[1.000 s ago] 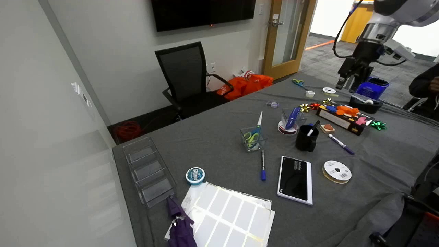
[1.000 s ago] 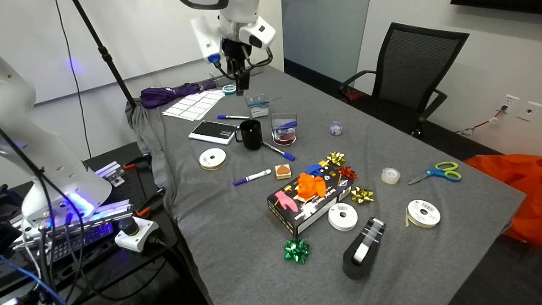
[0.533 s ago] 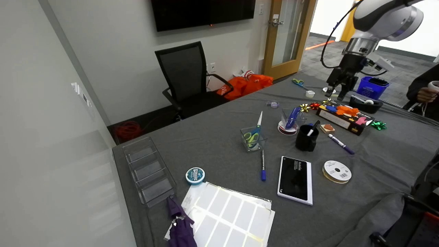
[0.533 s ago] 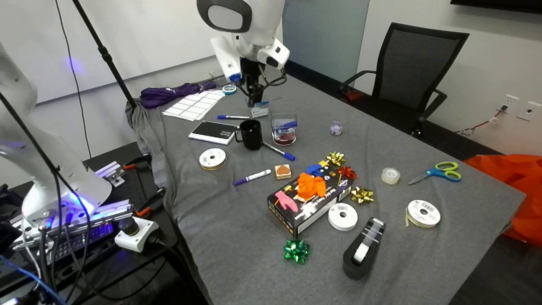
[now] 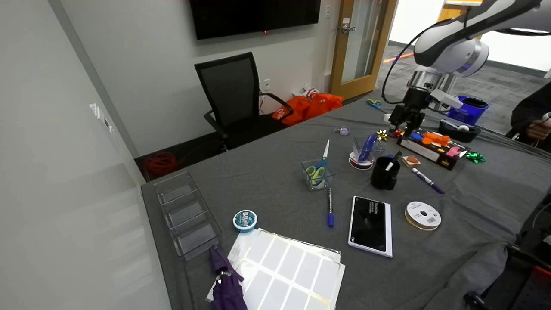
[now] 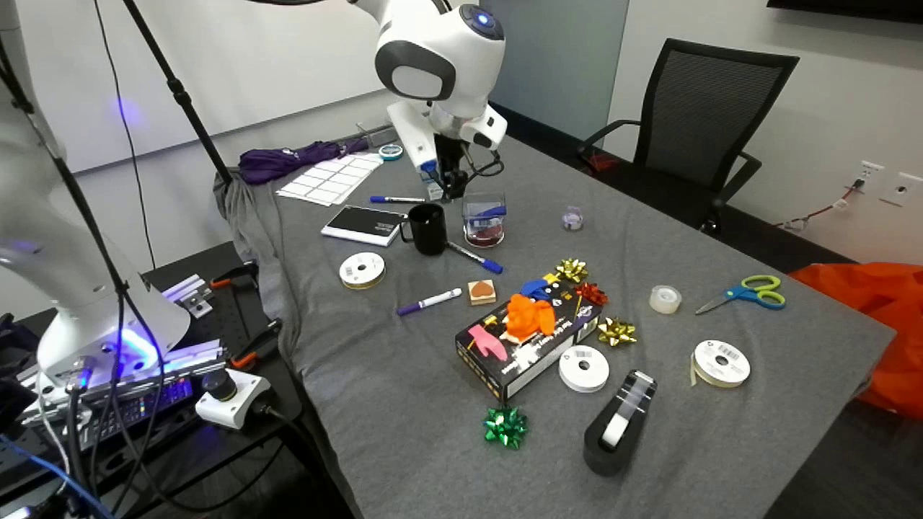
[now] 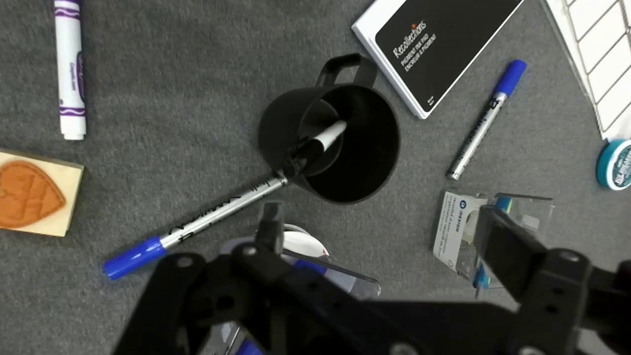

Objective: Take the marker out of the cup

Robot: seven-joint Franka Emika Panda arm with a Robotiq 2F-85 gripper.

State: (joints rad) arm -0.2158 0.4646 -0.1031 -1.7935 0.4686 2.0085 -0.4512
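The squat black cup with a handle (image 7: 280, 125) stands upright on the grey cloth; it also shows in both exterior views (image 5: 381, 178) (image 6: 429, 234). A marker with a black cap and white body (image 7: 315, 145) leans in it, cap up over the rim. The marker also shows in an exterior view (image 5: 394, 160); the cup hides it in the other. My gripper (image 7: 382, 222) is open and empty, above the table. In the wrist view the cup lies ahead of the fingertips, towards the left finger. The gripper also shows in both exterior views (image 5: 400, 132) (image 6: 454, 191).
A blue-capped pen (image 7: 217, 214) lies with its end at the cup. Clear containers stand nearby, with a blue item (image 5: 368, 148) and with scissors (image 5: 317, 176). A black ink pad (image 7: 443, 44), another blue-capped pen (image 7: 480, 133) and a purple marker (image 7: 71, 84) lie around the cup.
The arm has come down, with the gripper moving left in an exterior view and right in the other, closer to the cup. The cup and marker have not moved.
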